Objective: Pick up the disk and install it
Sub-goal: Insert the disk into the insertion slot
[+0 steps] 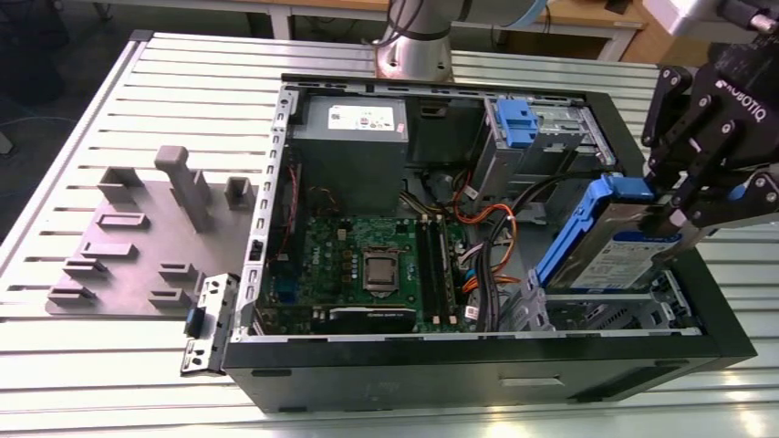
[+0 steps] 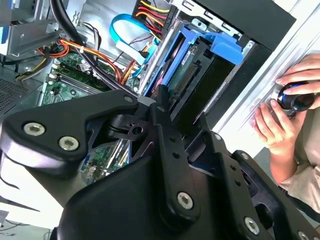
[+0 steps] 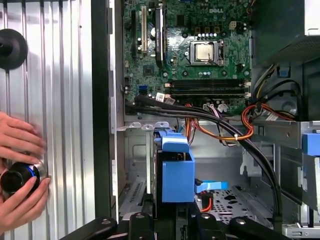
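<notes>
The disk [image 1: 605, 245], a silver drive with a white-and-blue label in a blue plastic carrier, hangs tilted over the drive bay in the corner of the open computer case [image 1: 262, 219] nearest the exterior view's right. My black gripper [image 1: 677, 212] is shut on the disk's upper end. In the first wrist view the blue carrier end of the disk [image 3: 175, 170] points down into the grey metal bay, with the gripper [image 3: 167, 226] behind it. In the second wrist view the disk [image 2: 200, 65] sits just past the fingers [image 2: 167, 135].
Black, orange and blue cables [image 1: 487, 228] run beside the bay, next to the green motherboard [image 1: 365, 265]. Another blue carrier [image 1: 516, 122] sits in the far bay. A grey fixture block [image 1: 146, 237] lies at the exterior view's left. A person's hands [image 3: 20, 175] hold a round black object beside the case.
</notes>
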Tool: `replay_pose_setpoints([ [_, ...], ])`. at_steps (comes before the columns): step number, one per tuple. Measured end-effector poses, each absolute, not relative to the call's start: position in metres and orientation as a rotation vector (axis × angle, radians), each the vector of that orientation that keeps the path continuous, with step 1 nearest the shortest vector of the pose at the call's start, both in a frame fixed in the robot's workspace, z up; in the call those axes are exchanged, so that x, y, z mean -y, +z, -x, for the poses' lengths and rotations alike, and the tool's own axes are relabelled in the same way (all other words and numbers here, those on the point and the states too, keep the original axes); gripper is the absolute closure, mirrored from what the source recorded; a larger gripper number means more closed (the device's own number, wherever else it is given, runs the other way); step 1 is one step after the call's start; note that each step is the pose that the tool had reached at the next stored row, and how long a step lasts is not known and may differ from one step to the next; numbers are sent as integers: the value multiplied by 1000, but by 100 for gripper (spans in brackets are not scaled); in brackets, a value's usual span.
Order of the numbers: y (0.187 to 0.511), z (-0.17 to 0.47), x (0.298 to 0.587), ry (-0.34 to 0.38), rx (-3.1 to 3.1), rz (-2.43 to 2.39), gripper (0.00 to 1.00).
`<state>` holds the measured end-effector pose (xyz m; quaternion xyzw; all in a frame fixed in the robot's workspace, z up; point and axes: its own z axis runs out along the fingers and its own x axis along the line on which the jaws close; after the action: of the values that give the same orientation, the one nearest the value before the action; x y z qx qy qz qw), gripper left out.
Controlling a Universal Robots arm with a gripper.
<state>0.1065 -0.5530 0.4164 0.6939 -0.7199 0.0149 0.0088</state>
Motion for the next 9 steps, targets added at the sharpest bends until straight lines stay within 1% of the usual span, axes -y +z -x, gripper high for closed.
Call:
replay_pose_setpoints([
  [9, 400, -105, 555, 46, 2249, -2168, 65],
])
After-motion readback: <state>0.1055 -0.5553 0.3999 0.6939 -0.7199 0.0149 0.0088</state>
